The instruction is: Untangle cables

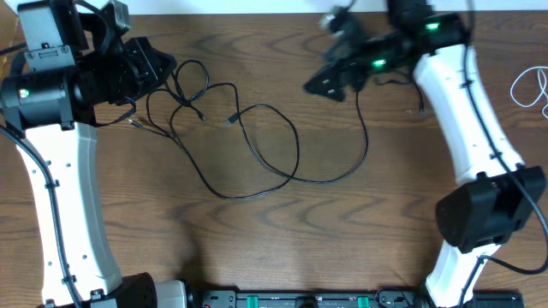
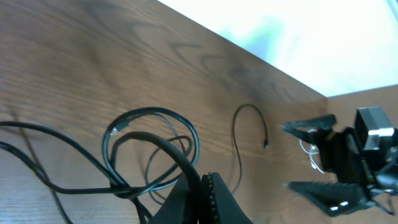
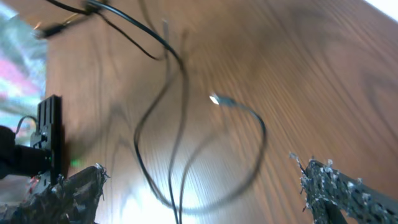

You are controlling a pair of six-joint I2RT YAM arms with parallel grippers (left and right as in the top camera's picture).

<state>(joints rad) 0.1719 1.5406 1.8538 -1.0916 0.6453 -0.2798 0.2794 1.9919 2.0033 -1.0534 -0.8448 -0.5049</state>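
Thin black cables [image 1: 257, 145] lie in loose, overlapping loops across the middle of the wooden table. At the upper left my left gripper [image 1: 164, 68] is shut on a black cable strand; the left wrist view shows the strand pinched between the jaws [image 2: 204, 190], with tangled loops [image 2: 149, 149] just beyond. My right gripper [image 1: 321, 81] hovers at the upper middle, open, with nothing between its fingers. From its wrist view the wide-apart gripper [image 3: 199, 186] frames blurred black cables [image 3: 174, 124] and a small plug end [image 3: 214, 99] lying on the wood below.
A white cable [image 1: 531, 85] lies coiled at the table's far right edge. The right arm's white link [image 1: 467, 103] crosses the right side, and the left arm's link [image 1: 68, 197] runs down the left. Equipment lines the front edge [image 1: 300, 299].
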